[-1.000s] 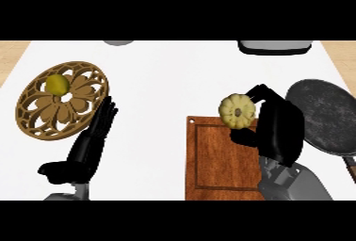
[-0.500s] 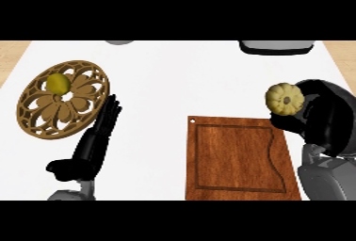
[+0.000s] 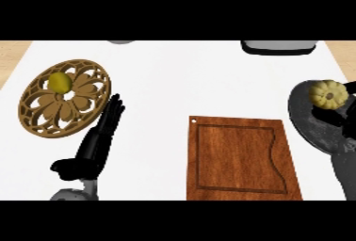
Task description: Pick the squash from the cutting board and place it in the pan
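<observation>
Nearest edge: the L. hand (image 3: 97,140) lay on the white counter (image 3: 181,80), fingers straight and pressed together, pointing away, holding nothing. Beside it, ctr-right, lay the bare wooden cutting board (image 3: 240,160), flat. Farther right, the dark pan (image 3: 309,126) sat partly cut off by the view's edge. The R. hand (image 3: 342,116) showed only in part, dark fingers curled at the lower and right sides of the squash (image 3: 328,93), which was over the pan's far portion. At far left lay a round openwork wooden plate (image 3: 49,110) w/ a yellow-green fruit (image 3: 60,83). At the far edge: a grey vessel (image 3: 278,46), a smaller grey item (image 3: 122,41) and tan flooring (image 3: 14,52).
</observation>
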You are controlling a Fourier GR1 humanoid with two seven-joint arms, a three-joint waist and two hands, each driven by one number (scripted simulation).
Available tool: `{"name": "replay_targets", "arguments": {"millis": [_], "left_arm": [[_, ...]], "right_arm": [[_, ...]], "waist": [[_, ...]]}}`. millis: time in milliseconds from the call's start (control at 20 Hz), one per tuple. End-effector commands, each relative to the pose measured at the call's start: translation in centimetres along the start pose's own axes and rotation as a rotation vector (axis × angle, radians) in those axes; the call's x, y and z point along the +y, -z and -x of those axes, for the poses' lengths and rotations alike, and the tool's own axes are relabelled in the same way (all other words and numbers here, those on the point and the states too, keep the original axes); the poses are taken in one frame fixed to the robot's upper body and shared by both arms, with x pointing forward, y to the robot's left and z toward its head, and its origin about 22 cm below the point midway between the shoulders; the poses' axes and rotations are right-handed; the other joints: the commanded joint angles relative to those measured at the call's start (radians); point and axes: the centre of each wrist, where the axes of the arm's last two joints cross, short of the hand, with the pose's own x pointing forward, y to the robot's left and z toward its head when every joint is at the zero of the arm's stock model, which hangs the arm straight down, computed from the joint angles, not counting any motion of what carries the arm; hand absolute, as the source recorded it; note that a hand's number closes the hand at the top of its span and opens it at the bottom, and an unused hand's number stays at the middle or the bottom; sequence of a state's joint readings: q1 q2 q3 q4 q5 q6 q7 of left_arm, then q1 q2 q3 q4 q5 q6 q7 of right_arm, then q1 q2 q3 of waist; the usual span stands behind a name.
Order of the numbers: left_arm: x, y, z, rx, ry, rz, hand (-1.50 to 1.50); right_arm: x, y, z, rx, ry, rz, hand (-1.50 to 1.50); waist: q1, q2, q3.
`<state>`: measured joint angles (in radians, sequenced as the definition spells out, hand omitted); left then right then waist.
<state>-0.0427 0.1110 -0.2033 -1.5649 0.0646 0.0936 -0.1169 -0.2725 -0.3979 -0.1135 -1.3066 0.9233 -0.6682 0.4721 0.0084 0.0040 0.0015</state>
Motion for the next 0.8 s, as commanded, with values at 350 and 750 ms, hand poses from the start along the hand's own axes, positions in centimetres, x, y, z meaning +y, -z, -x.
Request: {"name": "replay_targets", "arguments": {"millis": [350, 750], "left_arm": [[-0.3, 1.4, 0.2, -0.001, 0.002, -0.001, 0.0], [1.4, 0.4, -0.3, -0.005, 0.013, 0.03, 0.0]], "right_arm": [[1.8, 6.7, 6.4, 0.013, 0.038, 0.064, 1.5], [1.7, 8.4, 8.1, 0.216, 0.053, -0.495, -1.5]], "waist": [[0.005, 0.001, 0.0], [0.042, 0.01, 0.003]]}}
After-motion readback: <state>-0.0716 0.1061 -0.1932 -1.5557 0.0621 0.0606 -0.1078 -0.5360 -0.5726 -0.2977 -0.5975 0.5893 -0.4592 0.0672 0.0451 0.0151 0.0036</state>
